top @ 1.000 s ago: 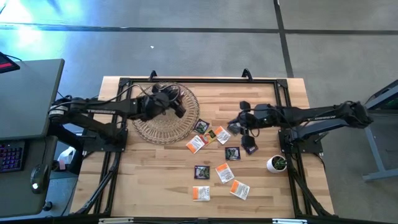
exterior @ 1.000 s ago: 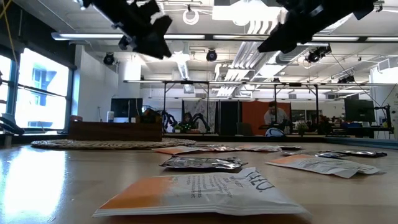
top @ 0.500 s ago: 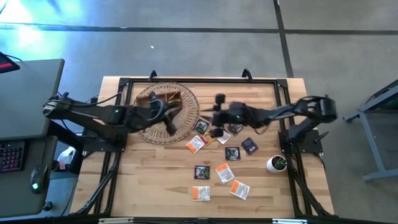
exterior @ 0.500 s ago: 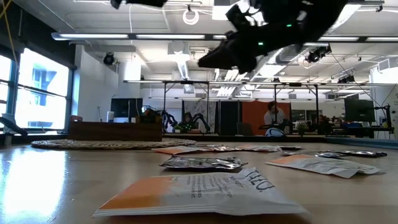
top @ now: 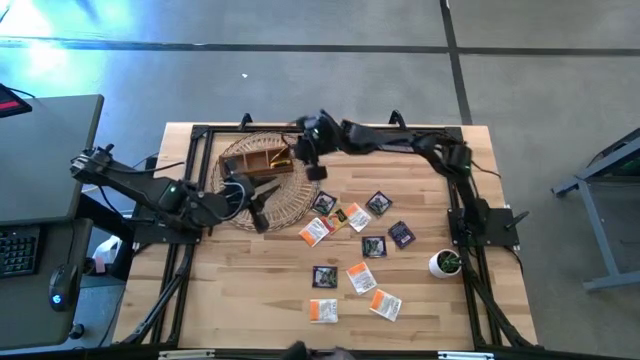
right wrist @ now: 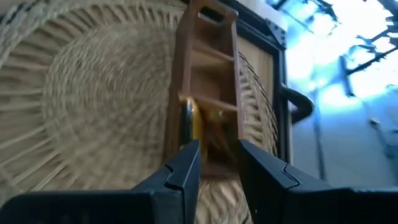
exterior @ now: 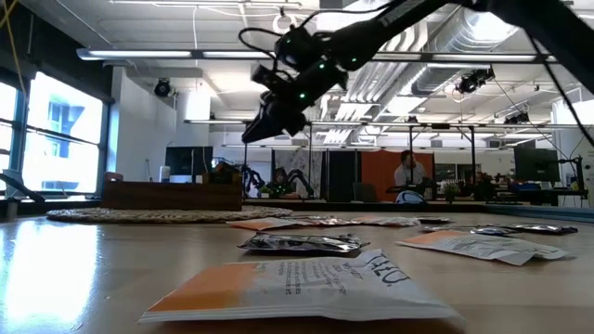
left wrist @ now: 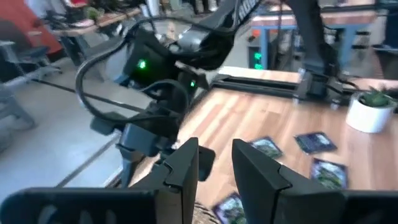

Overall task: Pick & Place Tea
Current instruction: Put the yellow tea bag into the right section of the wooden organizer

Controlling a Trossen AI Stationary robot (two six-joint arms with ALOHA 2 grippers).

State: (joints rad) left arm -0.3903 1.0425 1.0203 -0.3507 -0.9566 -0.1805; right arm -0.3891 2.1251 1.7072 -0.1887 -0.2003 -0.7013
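Note:
Several tea sachets, white-orange and dark, lie flat and scattered on the table's middle and near right. A brown wooden divided box sits on a round woven mat at the far left. An orange-yellow sachet stands in one of its compartments. My right gripper hovers just off the box's right end and points along it. Its fingers stand slightly apart with nothing seen between them. My left gripper hangs over the mat's near edge, narrowly open and empty.
A small white pot with a plant stands at the near right beside the right arm's base. A black frame rail runs along the table's far edge under the stretched right arm. Bare wood lies at the near left.
My right gripper has swept fast from above the tea at the table's middle right toward the far left edge, rolling as it went, and now hangs at the box's right end. My left gripper has drawn back from above the box toward the near left, uncovering it.

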